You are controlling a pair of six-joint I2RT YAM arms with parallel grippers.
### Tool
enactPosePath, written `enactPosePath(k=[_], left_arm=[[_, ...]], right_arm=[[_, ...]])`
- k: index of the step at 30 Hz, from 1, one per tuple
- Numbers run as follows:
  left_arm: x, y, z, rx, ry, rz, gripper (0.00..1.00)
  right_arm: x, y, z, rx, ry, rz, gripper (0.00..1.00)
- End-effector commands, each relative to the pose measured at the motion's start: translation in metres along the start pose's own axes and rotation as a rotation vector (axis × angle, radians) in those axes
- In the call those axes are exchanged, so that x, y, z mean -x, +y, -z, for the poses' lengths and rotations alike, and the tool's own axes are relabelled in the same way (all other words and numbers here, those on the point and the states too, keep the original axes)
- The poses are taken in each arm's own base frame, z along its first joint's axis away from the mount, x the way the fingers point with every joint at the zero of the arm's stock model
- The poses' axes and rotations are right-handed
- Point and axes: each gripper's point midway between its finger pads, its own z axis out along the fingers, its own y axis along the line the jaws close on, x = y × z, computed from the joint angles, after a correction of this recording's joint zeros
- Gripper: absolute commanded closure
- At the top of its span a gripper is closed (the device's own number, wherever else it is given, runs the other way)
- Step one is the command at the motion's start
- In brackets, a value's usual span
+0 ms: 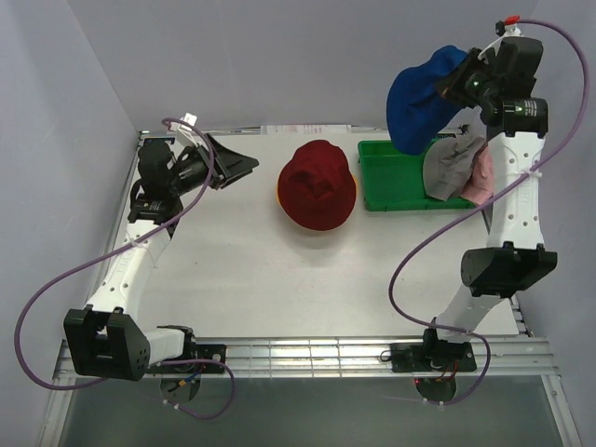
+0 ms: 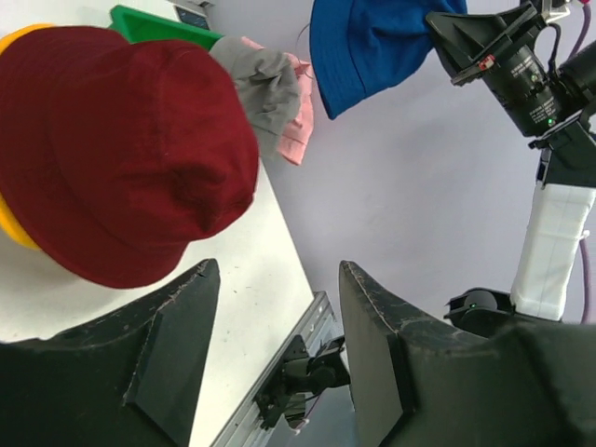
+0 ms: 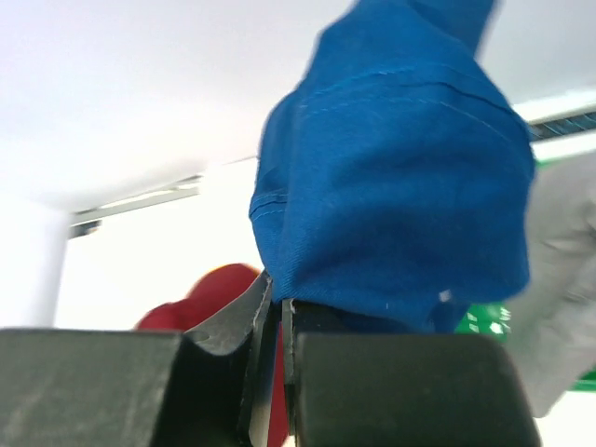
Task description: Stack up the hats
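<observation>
While right hand (image 3: 275, 317) pinches one blue hat (image 3: 400, 168) | left hand (image 2: 277, 270) wide | four other hats (image 1: 318, 186)

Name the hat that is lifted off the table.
The blue hat, pinched in the right gripper, hanging in the air. The dark red hat rests on the yellow hat; the grey hat and pink hat lie at the green bin.

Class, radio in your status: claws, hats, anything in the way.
Right claw shut on blue hat, held above green bin. Left claw open. Dark red hat atop yellow hat; grey hat, pink hat draped on bin. Nothing blocking.
</observation>
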Motion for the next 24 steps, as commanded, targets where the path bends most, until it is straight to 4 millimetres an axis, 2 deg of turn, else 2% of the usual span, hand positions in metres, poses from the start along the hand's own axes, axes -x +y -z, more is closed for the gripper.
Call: enactPosePath(k=[1,2,4,5,6,7,8,9,10,12,14,15,16,17,19,24], left_arm=[[0.019,-0.050,0.007,-0.144,-0.044,-0.088,0.35],[0.024,-0.059,0.006,-0.164,-0.052,-0.110,0.35],[0.028,-0.062,0.000,-0.179,-0.051,-0.119,0.34],[0.032,-0.073,-0.001,-0.209,-0.058,-0.145,0.33],[0.034,-0.075,-0.004,-0.220,-0.061,-0.149,0.32],[0.036,-0.072,-0.011,-0.222,-0.056,-0.143,0.31],[0.039,-0.084,-0.015,-0.255,-0.059,-0.164,0.30],[0.040,-0.087,-0.020,-0.269,-0.053,-0.170,0.30],[0.040,-0.080,-0.032,-0.266,-0.037,-0.158,0.30],[0.042,-0.093,-0.044,-0.305,-0.028,-0.181,0.28],[0.037,-0.095,-0.062,-0.329,-0.004,-0.178,0.27],[0.039,-0.103,-0.066,-0.351,-0.008,-0.194,0.27],[0.032,-0.110,-0.074,-0.377,0.007,-0.202,0.27],[0.028,-0.105,-0.084,-0.374,0.022,-0.191,0.27],[0.023,-0.111,-0.094,-0.395,0.034,-0.186,0.26],[0.012,-0.107,-0.112,-0.405,0.052,-0.139,0.26]], right_arm=[[0.020,0.058,0.042,0.225,-0.035,-0.040,0.92],[0.024,0.073,0.057,0.287,-0.046,-0.053,0.92],[0.022,0.083,0.070,0.329,-0.046,-0.062,0.92],[0.023,0.089,0.076,0.351,-0.055,-0.061,0.92],[0.021,0.096,0.080,0.376,-0.047,-0.067,0.92],[0.018,0.099,0.083,0.386,-0.039,-0.069,0.92],[0.019,0.106,0.093,0.414,-0.042,-0.062,0.92],[0.017,0.111,0.096,0.429,-0.036,-0.065,0.92],[0.013,0.114,0.101,0.439,-0.029,-0.078,0.92],[0.011,0.119,0.106,0.459,-0.029,-0.077,0.92],[-0.005,0.137,0.111,0.499,0.001,-0.069,0.92],[-0.009,0.141,0.112,0.507,0.012,-0.070,0.92],[-0.012,0.145,0.114,0.514,0.016,-0.063,0.92],[-0.017,0.151,0.115,0.521,0.026,-0.060,0.92],[-0.020,0.155,0.119,0.523,0.032,-0.055,0.92],[-0.024,0.174,0.129,0.561,0.035,-0.042,0.92]])
